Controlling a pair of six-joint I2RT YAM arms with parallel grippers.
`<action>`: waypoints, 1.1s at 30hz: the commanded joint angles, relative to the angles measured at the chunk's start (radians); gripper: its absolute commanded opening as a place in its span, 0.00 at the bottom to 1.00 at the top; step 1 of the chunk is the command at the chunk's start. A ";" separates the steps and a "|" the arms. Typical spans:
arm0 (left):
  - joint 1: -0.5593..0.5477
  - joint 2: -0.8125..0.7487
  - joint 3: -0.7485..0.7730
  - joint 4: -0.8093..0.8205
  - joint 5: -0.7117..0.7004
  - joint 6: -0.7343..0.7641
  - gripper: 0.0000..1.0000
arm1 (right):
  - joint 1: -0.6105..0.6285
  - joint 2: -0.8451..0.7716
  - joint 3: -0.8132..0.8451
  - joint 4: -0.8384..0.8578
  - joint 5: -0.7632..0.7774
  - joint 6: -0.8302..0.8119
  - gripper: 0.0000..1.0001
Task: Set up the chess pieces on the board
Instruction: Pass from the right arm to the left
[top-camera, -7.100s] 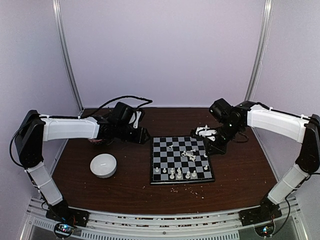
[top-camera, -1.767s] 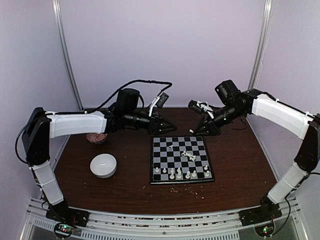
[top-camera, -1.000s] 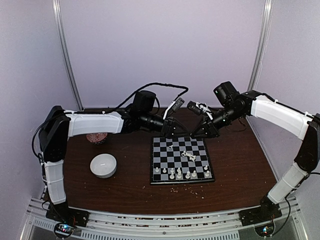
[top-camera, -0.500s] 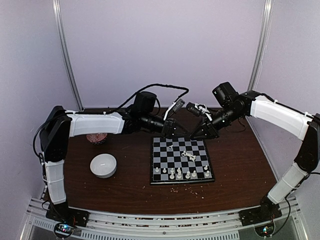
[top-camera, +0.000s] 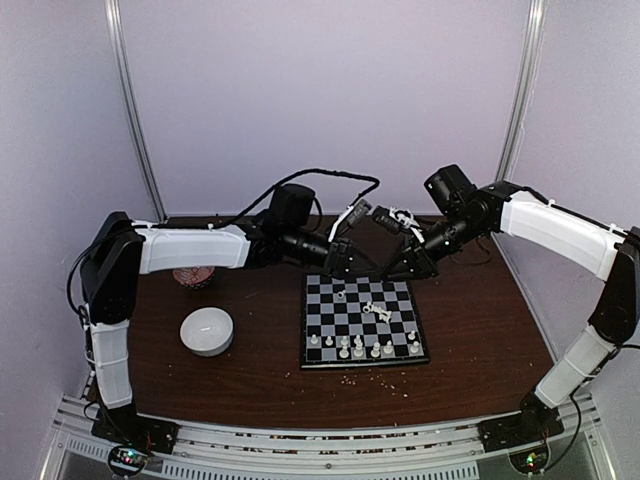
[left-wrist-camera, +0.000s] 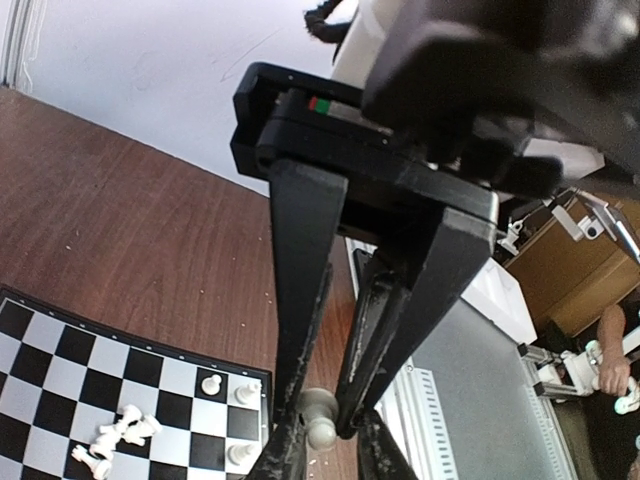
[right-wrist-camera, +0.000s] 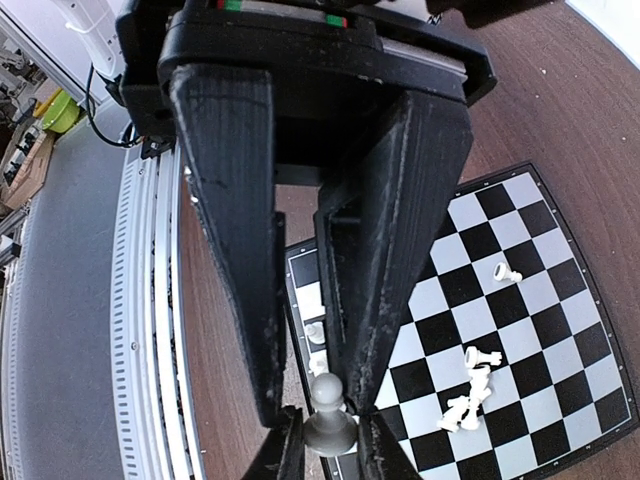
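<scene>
Right, tip to tip above the chessboard's (top-camera: 325, 316) far edge: left pincer (left-wrist-camera: 318, 430) and right pincer (right-wrist-camera: 312, 408) both pinched narrow on one white pawn (right-wrist-camera: 330, 418), aloft.

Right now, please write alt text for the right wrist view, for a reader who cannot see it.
A white pawn hangs between the two black fingers of the right gripper, with two other black fingertips flanking its base; which pair grips it is unclear. Below lies the chessboard, with several fallen white pieces on it.
</scene>
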 joint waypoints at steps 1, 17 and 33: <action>-0.008 0.017 0.043 0.001 0.017 0.010 0.21 | 0.006 0.005 0.017 -0.016 0.011 -0.016 0.19; -0.007 0.022 0.059 -0.036 0.031 0.029 0.01 | 0.008 0.003 0.021 -0.022 0.039 -0.015 0.26; -0.072 -0.033 0.214 -0.728 -0.530 0.548 0.00 | -0.246 -0.192 -0.227 -0.111 0.001 -0.121 0.48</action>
